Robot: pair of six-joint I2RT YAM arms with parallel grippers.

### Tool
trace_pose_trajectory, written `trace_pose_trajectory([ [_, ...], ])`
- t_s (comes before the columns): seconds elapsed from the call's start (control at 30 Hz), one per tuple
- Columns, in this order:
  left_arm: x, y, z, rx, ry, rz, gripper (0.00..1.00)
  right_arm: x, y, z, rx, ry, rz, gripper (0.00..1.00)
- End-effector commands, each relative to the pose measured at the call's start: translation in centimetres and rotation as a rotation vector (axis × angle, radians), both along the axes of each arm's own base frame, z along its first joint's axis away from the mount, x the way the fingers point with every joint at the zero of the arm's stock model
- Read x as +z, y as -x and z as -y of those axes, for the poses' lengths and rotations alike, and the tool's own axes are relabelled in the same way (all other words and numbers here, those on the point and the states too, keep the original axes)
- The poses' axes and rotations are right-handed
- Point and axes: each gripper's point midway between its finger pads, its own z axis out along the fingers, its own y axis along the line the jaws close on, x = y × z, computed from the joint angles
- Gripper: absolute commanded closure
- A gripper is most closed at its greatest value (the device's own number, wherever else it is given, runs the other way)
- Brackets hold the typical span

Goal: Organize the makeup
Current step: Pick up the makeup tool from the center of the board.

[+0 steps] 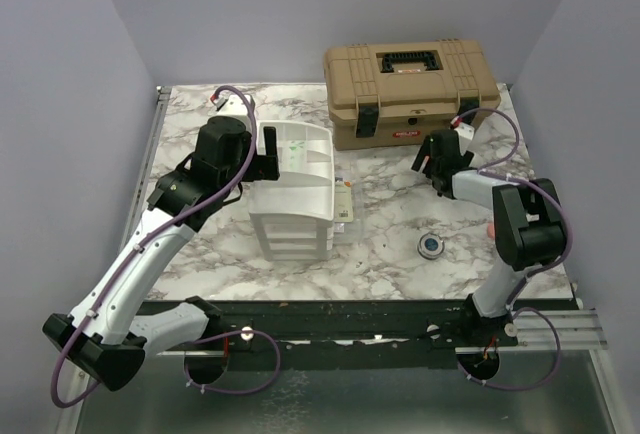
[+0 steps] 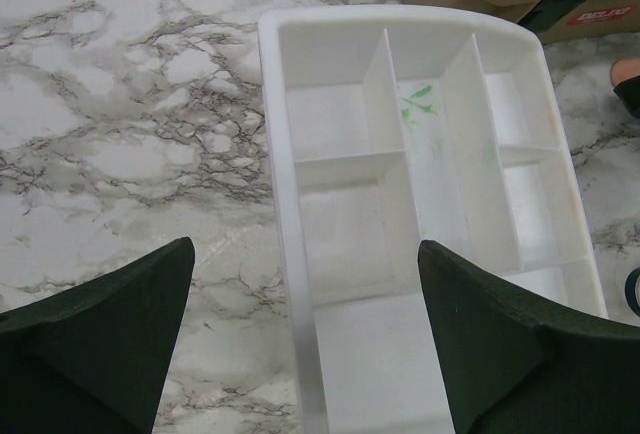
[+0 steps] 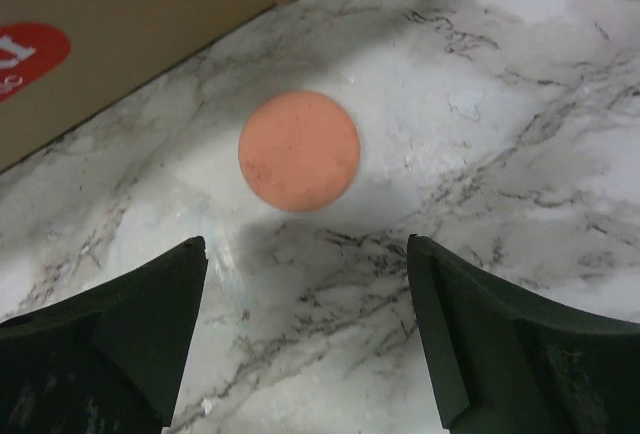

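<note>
A salmon round disc (image 3: pixel 300 151) lies flat on the marble just ahead of my right gripper (image 3: pixel 305 344), which is open and empty above the table, near the toolbox. In the top view the right gripper (image 1: pixel 430 161) hides the disc. A round blue-centred compact (image 1: pixel 430 244) lies on the marble in front of it. A clear palette (image 1: pixel 343 204) lies against the right side of the white drawer unit (image 1: pixel 292 204). My left gripper (image 2: pixel 305 344) is open and empty, straddling the left rim of the unit's divided top tray (image 2: pixel 275 154). Pencil and tube are out of view.
The tan toolbox (image 1: pixel 410 89) stands shut at the back right; its wall fills the upper left of the right wrist view (image 3: pixel 120 34). The tray compartments hold nothing but green smears (image 2: pixel 420 104). Grey walls enclose the table on three sides.
</note>
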Motion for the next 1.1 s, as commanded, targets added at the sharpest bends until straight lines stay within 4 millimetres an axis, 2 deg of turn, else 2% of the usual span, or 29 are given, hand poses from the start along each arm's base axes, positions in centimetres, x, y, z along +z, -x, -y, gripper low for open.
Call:
trace_pose_trajectory([
  [0.0, 1.3, -0.3, -0.6, 0.019, -0.02, 0.036, 0.05, 0.3, -2.9, 0.2, -0.017, -0.009, 0.06, 0.13],
  [0.23, 1.0, -0.6, -0.6, 0.02, -0.033, 0.03, 0.05, 0.2, -4.1, 0.8, -0.059, -0.007, 0.097, 0.14],
  [0.5, 1.0, -1.0, -0.4, 0.015, -0.046, 0.027, 0.05, -1.8, -4.8, 2.7, -0.185, 0.019, -0.021, 0.2],
  [0.83, 0.5, -0.5, -0.7, 0.02, -0.042, 0.022, 0.05, -4.4, -2.9, 3.0, -0.212, 0.036, -0.211, 0.38],
  [1.07, 0.3, -0.2, -0.7, 0.018, -0.033, 0.019, 0.05, -5.9, -1.0, 1.3, -0.139, -0.041, -0.283, 0.39],
])
